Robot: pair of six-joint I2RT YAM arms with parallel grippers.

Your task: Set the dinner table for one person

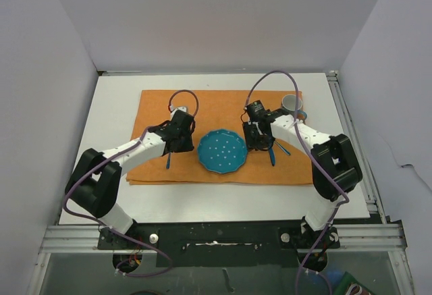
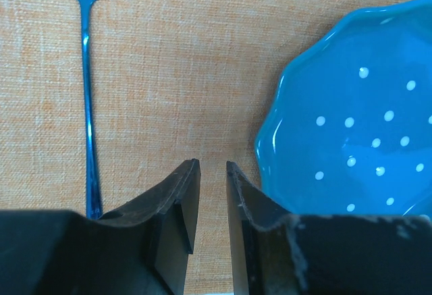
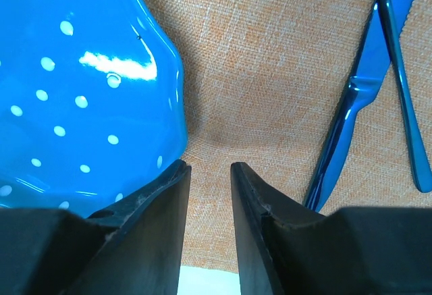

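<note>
On the desk, an orange cloth carries the plate. A fork is laid left of the plate, a knife and spoon right of it, and a cup beyond them. The left gripper and right gripper are parted, with nothing held. The setting is judged nearly complete.

The black two-fingered left gripper hangs over an orange woven cloth, jaws slightly apart and empty; a shiny blue metal fork lies left, a wavy-rimmed blue plate with white dots right

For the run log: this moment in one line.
left gripper open, empty | right gripper open, empty | blue dotted plate on orange cloth | blue fork left of plate
</note>
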